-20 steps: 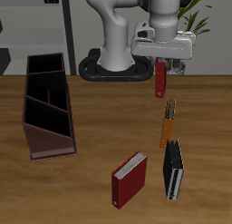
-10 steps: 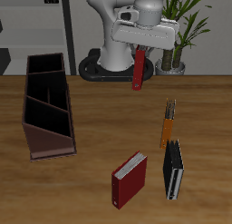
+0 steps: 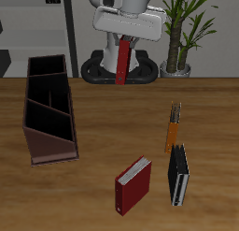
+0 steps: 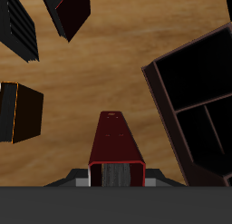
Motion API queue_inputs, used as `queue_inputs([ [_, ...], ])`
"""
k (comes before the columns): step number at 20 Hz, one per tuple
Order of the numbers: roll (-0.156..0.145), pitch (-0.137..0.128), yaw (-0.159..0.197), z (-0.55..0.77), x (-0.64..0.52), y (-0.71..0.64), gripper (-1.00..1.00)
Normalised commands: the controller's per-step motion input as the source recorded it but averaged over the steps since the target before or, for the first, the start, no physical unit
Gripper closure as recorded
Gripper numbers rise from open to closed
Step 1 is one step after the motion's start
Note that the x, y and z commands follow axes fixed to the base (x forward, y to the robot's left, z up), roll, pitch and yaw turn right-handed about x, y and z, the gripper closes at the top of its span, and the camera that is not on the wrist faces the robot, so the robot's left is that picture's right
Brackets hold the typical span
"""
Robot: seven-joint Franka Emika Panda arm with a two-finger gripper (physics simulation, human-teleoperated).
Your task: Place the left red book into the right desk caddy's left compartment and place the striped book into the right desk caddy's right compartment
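We see our hand [image 3: 124, 36] clamped on the top end of the left red book [image 3: 122, 63], a stiff, light hardcover hanging upright above the worktop's [image 3: 103, 132] back edge, away from the right desk caddy [image 3: 49, 111].

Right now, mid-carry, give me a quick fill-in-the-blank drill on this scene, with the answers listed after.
1. The gripper holds the slim dark-red hardcover book hanging in the ____.
2. The long maroon open-topped desk caddy has ____ books inside it.
3. The black-and-white striped book lies on the ____.
4. Between the striped book and the thin orange book, the one nearer the table's front edge is the ____ book.

Answers: air; no; table; striped
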Motion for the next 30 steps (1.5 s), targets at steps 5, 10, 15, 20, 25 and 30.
queue_inputs([
  [5,0.028,0.037,0.013,0.41,0.09,-0.33,1.00],
  [10,0.047,0.049,0.036,0.27,0.12,-0.27,1.00],
  [15,0.167,0.091,0.106,0.30,0.14,-0.21,1.00],
  [20,-0.037,-0.028,0.082,0.24,0.14,-0.32,1.00],
  [25,-0.015,0.018,-0.024,0.04,0.19,-0.37,1.00],
  [30,-0.019,-0.006,0.023,0.00,0.21,-0.37,1.00],
])
